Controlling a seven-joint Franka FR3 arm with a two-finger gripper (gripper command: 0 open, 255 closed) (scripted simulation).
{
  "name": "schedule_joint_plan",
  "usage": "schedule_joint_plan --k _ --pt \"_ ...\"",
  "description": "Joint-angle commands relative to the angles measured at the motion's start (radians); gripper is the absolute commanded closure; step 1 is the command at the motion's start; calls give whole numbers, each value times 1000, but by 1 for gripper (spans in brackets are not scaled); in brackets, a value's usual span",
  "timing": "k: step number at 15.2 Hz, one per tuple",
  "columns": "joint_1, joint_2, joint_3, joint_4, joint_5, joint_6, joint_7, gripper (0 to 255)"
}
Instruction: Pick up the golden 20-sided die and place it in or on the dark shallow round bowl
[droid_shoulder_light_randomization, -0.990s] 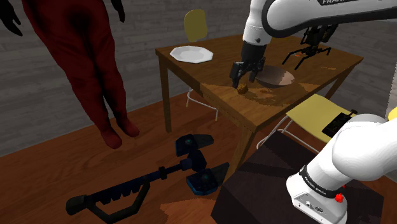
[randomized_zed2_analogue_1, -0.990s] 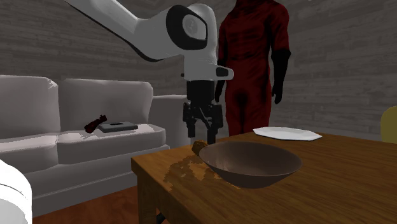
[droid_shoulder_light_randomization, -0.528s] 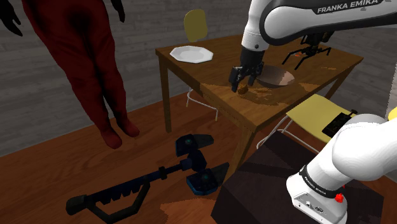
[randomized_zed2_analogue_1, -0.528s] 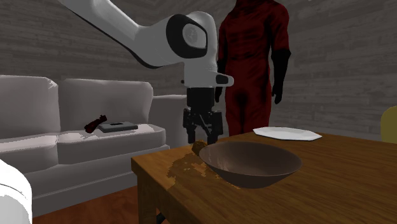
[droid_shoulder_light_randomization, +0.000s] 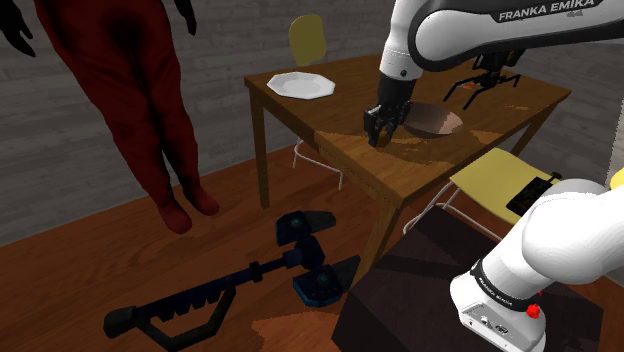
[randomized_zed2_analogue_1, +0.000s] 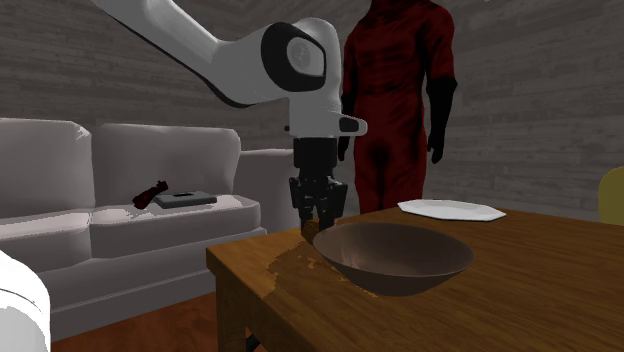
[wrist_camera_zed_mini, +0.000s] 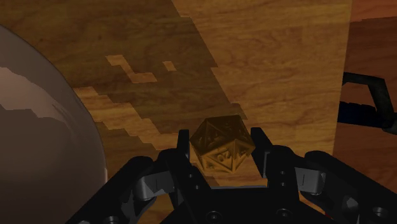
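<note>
The golden die (wrist_camera_zed_mini: 222, 145) rests on the wooden table (droid_shoulder_light_randomization: 345, 160), clasped by the black gripper (droid_shoulder_light_randomization: 381, 130), whose fingers are closed to its width. It lies just beside the dark bowl (droid_shoulder_light_randomization: 438, 121), upper right of centre in the shoulder view. The grasp looks made; next comes a lift over the rim. The wrist view gives finger contact; the second exterior view gives the rim's height.

one die (wrist_camera_zed_mini: 221, 145), one bowl (randomized_zed2_analogue_1: 400, 266), one plate (droid_shoulder_light_randomization: 298, 85).

Bowl (wrist_camera_zed_mini: 38, 140) partly beyond the wrist view's edge
</note>
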Motion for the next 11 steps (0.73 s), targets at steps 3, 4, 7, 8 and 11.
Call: schedule_joint_plan --k 3,4,7,8,11 --pt "0 0 0 0 0 0 0 255" --pt "0 0 0 0 0 0 0 255" --pt "0 -4 -1 24 -1 -28 0 255" --pt "-1 -5 -2 36 -1 -41 0 255" --pt "-1 -8 -3 74 -2 -82 0 255"
